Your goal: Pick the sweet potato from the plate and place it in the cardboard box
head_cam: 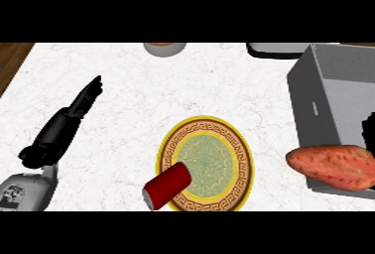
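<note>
The sweet potato (333, 166), reddish-brown and speckled, hangs at the right edge, over the near left corner of the open grey box (316, 106). Only black bits of my right hand (368, 130) show behind the potato at the view's right edge; the potato hides most of the hand that holds it. The round plate (206, 149), yellow-rimmed with a green patterned centre, lies in the middle with no potato on it. My left hand (82, 105) rests open at the left, fingers straight and pointing away, far from the plate.
A red can (167, 185) lies on its side across the plate's lower left rim. A grey cup (164, 48) and a dark-rimmed grey container (278, 49) stand at the counter's far edge. The counter ends at the upper left, where wood floor (13, 57) shows.
</note>
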Tool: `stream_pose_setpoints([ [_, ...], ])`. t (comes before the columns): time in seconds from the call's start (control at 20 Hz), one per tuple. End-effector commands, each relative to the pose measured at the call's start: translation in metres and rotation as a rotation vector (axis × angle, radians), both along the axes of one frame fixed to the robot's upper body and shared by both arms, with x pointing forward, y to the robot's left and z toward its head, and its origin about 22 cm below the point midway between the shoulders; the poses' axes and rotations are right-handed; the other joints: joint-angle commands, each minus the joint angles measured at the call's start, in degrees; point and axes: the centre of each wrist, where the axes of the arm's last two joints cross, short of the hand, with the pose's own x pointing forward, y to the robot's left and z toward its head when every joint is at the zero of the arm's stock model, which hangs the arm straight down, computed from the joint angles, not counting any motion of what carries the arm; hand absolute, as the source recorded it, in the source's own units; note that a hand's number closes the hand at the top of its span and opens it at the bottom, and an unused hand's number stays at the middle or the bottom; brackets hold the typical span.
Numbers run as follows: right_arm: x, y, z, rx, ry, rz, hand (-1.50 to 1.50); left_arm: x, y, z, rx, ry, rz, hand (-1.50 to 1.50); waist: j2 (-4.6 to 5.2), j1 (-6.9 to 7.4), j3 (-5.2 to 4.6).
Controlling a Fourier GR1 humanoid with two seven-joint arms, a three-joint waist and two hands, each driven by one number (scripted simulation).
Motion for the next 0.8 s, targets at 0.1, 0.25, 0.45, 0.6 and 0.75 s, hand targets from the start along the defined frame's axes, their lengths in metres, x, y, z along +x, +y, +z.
stream_pose_setpoints([
  [0.1, 0.038, -0.075, 0.004, -0.175, 0.115, -0.043, 1.50, 0.007, -0.018, -0.002, -0.002, 0.007, -0.031, 0.00, 0.02, 1.42, -0.11],
  [0.25, 0.045, -0.108, 0.008, -0.257, 0.268, -0.065, 1.50, 0.011, -0.015, -0.004, 0.015, 0.002, -0.039, 0.00, 0.36, 1.96, -0.12],
  [0.45, 0.069, -0.120, -0.005, -0.335, 0.365, -0.034, 1.50, 0.015, -0.018, 0.001, 0.014, -0.024, -0.056, 0.00, 0.33, 3.25, -0.12],
  [0.6, 0.073, -0.142, -0.011, -0.439, 0.437, -0.029, 1.50, 0.021, -0.020, 0.009, 0.011, -0.008, -0.070, 0.00, 0.53, 3.64, -0.07],
  [0.75, 0.079, -0.164, -0.024, -0.467, 0.508, -0.046, 1.50, 0.015, -0.027, 0.019, 0.009, -0.020, -0.052, 0.00, 0.30, 3.81, -0.02],
])
